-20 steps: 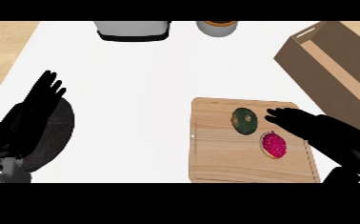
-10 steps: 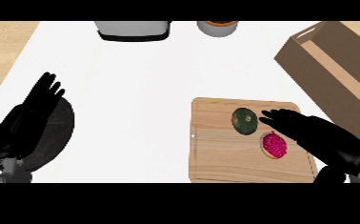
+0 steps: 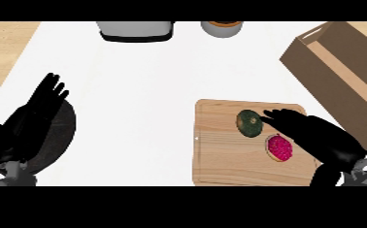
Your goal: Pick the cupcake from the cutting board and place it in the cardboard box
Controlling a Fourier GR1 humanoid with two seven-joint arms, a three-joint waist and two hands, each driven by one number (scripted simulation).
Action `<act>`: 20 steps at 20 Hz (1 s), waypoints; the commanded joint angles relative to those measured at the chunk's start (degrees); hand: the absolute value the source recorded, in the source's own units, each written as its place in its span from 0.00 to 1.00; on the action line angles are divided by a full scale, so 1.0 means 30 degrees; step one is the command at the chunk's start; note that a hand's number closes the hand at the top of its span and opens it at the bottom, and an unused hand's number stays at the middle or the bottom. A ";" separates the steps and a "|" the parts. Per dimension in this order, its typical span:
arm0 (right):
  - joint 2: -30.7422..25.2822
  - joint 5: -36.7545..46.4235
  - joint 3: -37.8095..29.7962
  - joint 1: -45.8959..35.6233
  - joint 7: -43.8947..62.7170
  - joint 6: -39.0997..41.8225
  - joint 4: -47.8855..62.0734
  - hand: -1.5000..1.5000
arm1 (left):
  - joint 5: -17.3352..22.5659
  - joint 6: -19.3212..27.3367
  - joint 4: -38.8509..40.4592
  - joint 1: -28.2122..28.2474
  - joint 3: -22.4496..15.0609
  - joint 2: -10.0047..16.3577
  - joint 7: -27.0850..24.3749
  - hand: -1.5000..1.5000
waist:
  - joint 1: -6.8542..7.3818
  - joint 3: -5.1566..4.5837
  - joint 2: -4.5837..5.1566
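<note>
A cupcake (image 3: 279, 148) with pink-red frosting lies on the wooden cutting board (image 3: 219, 149) at the lower right. My right hand (image 3: 312, 134) hovers over the board's right side, fingers straight and pointing left, its edge just above the cupcake and its fingertips at a dark green round item (image 3: 249, 123). The hand holds nothing. The cardboard box (image 3: 331, 62) stands open at the right edge, beyond the board. My left hand (image 3: 36, 113) rests open at the far left, fingers up.
A dark round pan or plate (image 3: 54, 144) lies under my left hand at the lower left. A grey appliance (image 3: 135, 29) and a grey cup with an orange top (image 3: 221, 28) stand along the far edge of the white counter.
My right hand has slid leftward over the board, its fingertips now reaching the green item. The left hand has barely moved.
</note>
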 commanded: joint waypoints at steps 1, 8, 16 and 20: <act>0.1147 0.1339 0.0568 -0.0465 0.0723 0.0229 0.0480 0.00 | -0.0580 0.0133 0.0089 -0.0521 -0.0031 -0.0385 0.0152 0.50 | 0.0005 -0.0001 0.0005; 0.1835 0.2780 0.0804 -0.0391 -0.0196 -0.0345 0.1694 0.00 | -0.0519 -0.1219 0.0611 -0.0030 0.0827 -0.0180 -0.0458 0.50 | 0.0009 -0.0002 0.0005; 0.2178 0.4193 0.0837 -0.0780 -0.1316 -0.1408 0.4027 0.00 | 0.0002 -0.1609 -0.0518 0.0377 0.1415 -0.0130 0.0715 0.50 | 0.0064 0.0001 0.0001; 0.2133 0.4233 0.0254 -0.0845 -0.1678 -0.0731 0.3872 0.00 | 0.0292 -0.1669 -0.0386 -0.0652 0.2003 0.0137 0.1263 0.50 | 0.0029 0.0000 0.0000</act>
